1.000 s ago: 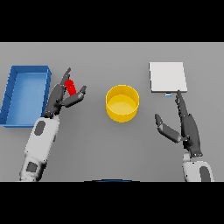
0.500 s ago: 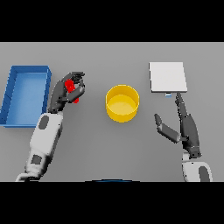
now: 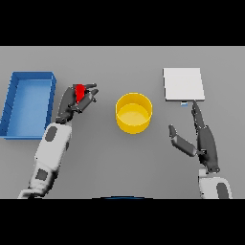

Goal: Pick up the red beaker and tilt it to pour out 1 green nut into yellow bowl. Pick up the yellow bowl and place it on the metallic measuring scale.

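The left hand [image 3: 76, 101] has its fingers curled round the red beaker [image 3: 80, 91] — between the blue tray [image 3: 14, 91] and the yellow bowl [image 3: 134, 112]. The right hand [image 3: 203, 141] lies slack, fingers straight, holding nothing — just below the metallic scale [image 3: 183, 84].

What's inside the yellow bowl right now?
The yellow bowl shows only its own yellow bottom, no green nut. The left hand grips the red beaker, hiding what it holds.
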Controlling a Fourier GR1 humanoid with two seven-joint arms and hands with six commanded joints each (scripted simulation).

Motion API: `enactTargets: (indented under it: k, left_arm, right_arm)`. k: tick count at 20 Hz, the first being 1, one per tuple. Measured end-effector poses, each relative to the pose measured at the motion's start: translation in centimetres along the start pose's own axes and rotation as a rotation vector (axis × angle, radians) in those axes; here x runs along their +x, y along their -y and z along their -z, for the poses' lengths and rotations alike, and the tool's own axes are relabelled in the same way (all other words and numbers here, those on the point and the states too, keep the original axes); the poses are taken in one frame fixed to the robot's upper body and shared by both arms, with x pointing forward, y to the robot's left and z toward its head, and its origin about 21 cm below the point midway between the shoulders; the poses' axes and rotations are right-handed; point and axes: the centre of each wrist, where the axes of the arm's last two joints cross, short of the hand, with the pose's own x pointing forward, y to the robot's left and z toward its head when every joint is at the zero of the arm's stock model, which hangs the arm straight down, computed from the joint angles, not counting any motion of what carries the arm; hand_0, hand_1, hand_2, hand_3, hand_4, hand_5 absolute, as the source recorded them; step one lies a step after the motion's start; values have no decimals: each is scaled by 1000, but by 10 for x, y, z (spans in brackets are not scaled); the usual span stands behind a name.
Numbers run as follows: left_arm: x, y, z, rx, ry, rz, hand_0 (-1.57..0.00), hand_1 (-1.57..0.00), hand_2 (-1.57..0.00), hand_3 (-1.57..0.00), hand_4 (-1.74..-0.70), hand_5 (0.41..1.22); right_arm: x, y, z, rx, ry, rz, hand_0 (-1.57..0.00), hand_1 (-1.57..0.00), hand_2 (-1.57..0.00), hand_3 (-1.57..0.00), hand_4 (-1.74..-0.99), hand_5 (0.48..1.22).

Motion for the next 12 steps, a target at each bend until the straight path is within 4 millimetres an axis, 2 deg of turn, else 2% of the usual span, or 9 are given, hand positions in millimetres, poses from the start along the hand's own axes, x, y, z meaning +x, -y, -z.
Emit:
enactTargets:
  k: [2, 4, 7, 12]
  left_arm:
    - [7, -5, 3, 33, 49, -31, -1509, -1511, -1513, -1491, -1664, 1128]
    - [11, -1, 1, 46, 78, -62, -1531, -1533, -1534, -1520, -1692, 1118]
    - [33, -6, 4, 58, 124, -24, -1551, -1551, -1552, -1545, -1716, 1114]
    - [70, -7, 8, -57, 137, 242, -1564, -1565, -1565, -1562, -1733, 1125]
  right_arm:
    - [-1, 0, 0, 0, 6, -1, 1, 1, 1, 1, -1258, 646]
    - [-2, 7, -2, -7, 8, -15, 1, 1, 1, 1, -1259, 647]
    - [-1, 4, -4, -1, 22, -27, 1, 1, 1, 1, -1263, 654]
    - [3, 6, 1, 7, 20, -37, 1, 1, 1, 1, -1256, 671]
